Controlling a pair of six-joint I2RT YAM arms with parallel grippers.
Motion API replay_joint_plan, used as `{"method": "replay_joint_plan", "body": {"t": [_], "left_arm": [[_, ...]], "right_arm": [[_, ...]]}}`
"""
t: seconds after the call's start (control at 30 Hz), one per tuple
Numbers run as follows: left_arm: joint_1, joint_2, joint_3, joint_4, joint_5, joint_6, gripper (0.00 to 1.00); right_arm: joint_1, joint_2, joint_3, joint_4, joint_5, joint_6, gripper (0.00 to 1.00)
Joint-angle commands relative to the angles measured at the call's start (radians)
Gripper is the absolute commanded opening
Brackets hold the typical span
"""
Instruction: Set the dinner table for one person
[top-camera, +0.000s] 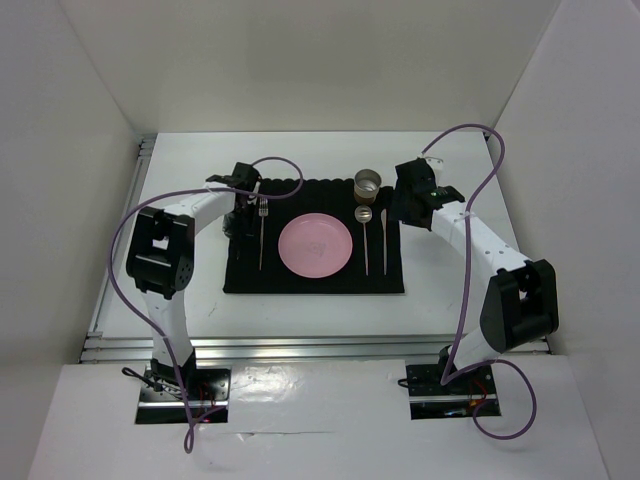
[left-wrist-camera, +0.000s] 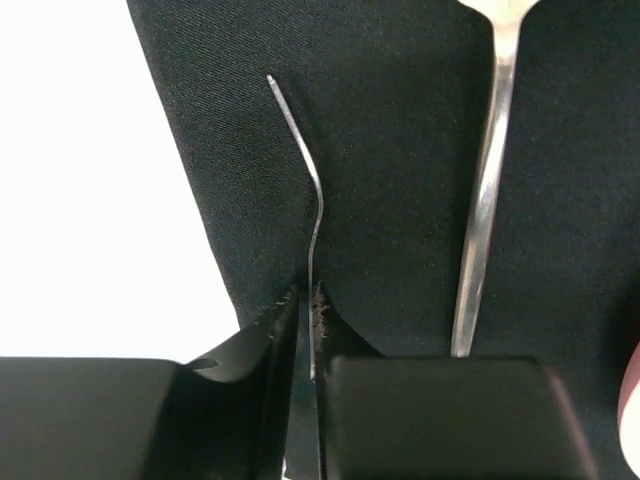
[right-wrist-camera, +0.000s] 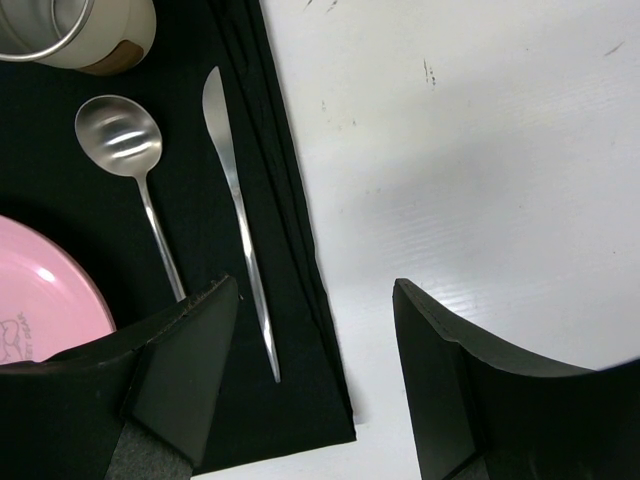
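The white dinner table (top-camera: 450, 290) carries a black placemat (top-camera: 315, 280). On the mat lie a pink plate (top-camera: 315, 245), a fork (top-camera: 262, 240) to its left, and a spoon (top-camera: 365, 235) and a knife (top-camera: 383, 240) to its right. A metal cup (top-camera: 369, 183) stands behind the spoon. My left gripper (top-camera: 240, 215) sits at the mat's left part. In the left wrist view it (left-wrist-camera: 307, 295) is shut on a thin curved silver utensil (left-wrist-camera: 312, 210), seen edge-on, beside the fork (left-wrist-camera: 488, 190). My right gripper (top-camera: 405, 205) is open and empty (right-wrist-camera: 315, 290) over the mat's right edge, near the knife (right-wrist-camera: 240, 230).
White walls enclose the table on three sides. Aluminium rails (top-camera: 300, 345) run along the near edge and the left edge. The right wrist view shows the cup (right-wrist-camera: 80, 30), the spoon (right-wrist-camera: 118, 135), the plate rim (right-wrist-camera: 40, 300) and bare table (right-wrist-camera: 480, 150).
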Motion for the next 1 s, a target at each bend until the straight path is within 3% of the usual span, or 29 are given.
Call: {"method": "replay_joint_plan", "body": {"t": [0.0,0.67,0.97], "left_arm": [[-0.003,-0.002,0.034,-0.015,0.029,0.0,0.22],[-0.05,-0.019,0.048,-0.015,0.066,0.037,0.24],[-0.05,-0.041,0.028,-0.015,0.012,0.037,0.24]], "right_arm": [[0.005,-0.034,0.013,-0.001,0.038,0.007,0.71],[0.005,-0.034,0.004,-0.001,0.038,0.016,0.71],[0.005,-0.034,0.004,-0.001,0.038,0.016,0.71]]}}
